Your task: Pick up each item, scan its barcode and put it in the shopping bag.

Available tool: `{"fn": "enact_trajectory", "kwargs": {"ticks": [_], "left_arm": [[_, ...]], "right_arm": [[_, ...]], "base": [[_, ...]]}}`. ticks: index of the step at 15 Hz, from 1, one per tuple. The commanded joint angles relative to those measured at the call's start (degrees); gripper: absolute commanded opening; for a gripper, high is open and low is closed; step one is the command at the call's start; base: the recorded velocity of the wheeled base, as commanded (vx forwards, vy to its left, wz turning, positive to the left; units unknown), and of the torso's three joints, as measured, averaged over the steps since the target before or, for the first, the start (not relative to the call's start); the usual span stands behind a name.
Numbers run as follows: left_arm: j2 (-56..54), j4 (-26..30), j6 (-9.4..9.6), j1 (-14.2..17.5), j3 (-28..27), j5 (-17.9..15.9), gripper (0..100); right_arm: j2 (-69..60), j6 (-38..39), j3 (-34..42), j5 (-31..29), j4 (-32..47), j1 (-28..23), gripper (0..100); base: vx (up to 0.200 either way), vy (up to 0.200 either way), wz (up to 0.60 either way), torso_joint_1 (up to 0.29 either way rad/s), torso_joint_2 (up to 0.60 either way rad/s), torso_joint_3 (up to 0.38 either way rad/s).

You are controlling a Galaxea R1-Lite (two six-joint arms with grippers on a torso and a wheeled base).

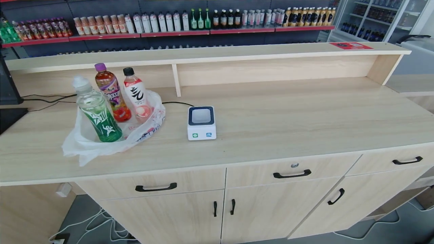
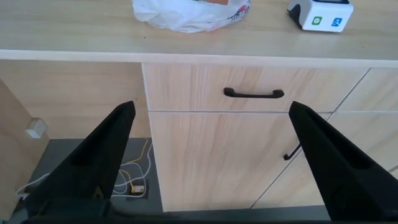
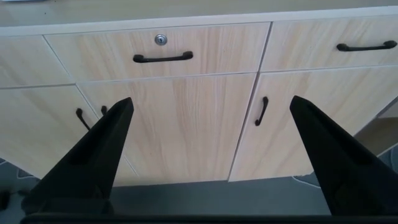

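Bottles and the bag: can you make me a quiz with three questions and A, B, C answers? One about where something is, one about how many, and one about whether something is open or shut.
1. Where is the scanner?
A. On the counter, beside the shopping bag
B. Inside the shopping bag
C. On the floor

2. How many bottles stand in the shopping bag?
A. Two
B. Three
C. Five

3. How is the left gripper?
A. Open, holding nothing
B. Shut on a bottle
C. Shut on the scanner

Answers:
1. A: the scanner sits on the wood just to the right of the bag, apart from it.
2. B: three caps rise from the bag, one clear, one purple and one black.
3. A: its two fingers are spread wide, with only cabinet fronts between them.
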Motion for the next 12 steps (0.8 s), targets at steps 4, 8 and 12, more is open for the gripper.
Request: {"fn": "enact_trajectory", "kwargs": {"ticks": [4, 8, 12], "left_arm": [[0.1, 0.0, -0.28, 0.0, 0.0, 0.1, 100], [0.1, 0.0, -0.19, 0.0, 0.0, 0.0, 100], [0.1, 0.0, 0.25, 0.0, 0.0, 0.0, 100]], "right_arm": [[0.1, -0.2, 0.0, 0.0, 0.0, 0.0, 100], [0.1, -0.3, 0.0, 0.0, 0.0, 0.0, 100], [0.1, -0.3, 0.0, 0.0, 0.0, 0.0, 100]], "base": [[-0.2, 0.0, 0.0, 0.002, 0.0, 0.005], [-0.2, 0.0, 0.0, 0.0, 0.0, 0.002], [-0.15, 0.0, 0.0, 0.007, 0.0, 0.001]]}}
